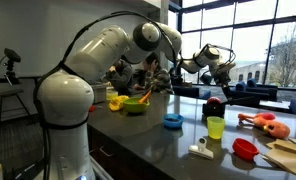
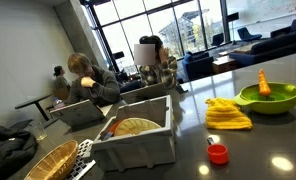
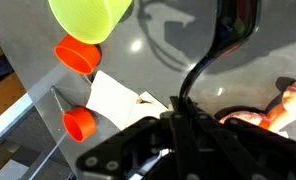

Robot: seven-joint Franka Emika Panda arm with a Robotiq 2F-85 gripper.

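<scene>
In the wrist view my gripper (image 3: 178,115) is shut on the thin curved handle of a black utensil (image 3: 203,65), whose dark head reaches the top right. It hangs above the dark glossy counter (image 3: 178,40). Below it lie a yellow-green cup (image 3: 88,18), two orange-red cups (image 3: 78,55) (image 3: 80,122), a white card (image 3: 118,95) and an orange toy (image 3: 288,105). In an exterior view the gripper (image 1: 220,68) is raised over the counter, above a dark red object (image 1: 214,103) and the yellow-green cup (image 1: 216,127).
The counter holds a blue bowl (image 1: 173,121), a green bowl (image 1: 135,105), a red bowl (image 1: 245,148), an orange toy (image 1: 266,123) and folded paper bags (image 1: 288,155). An exterior view shows a grey bin, a yellow cloth (image 2: 228,113) and seated people (image 2: 83,75).
</scene>
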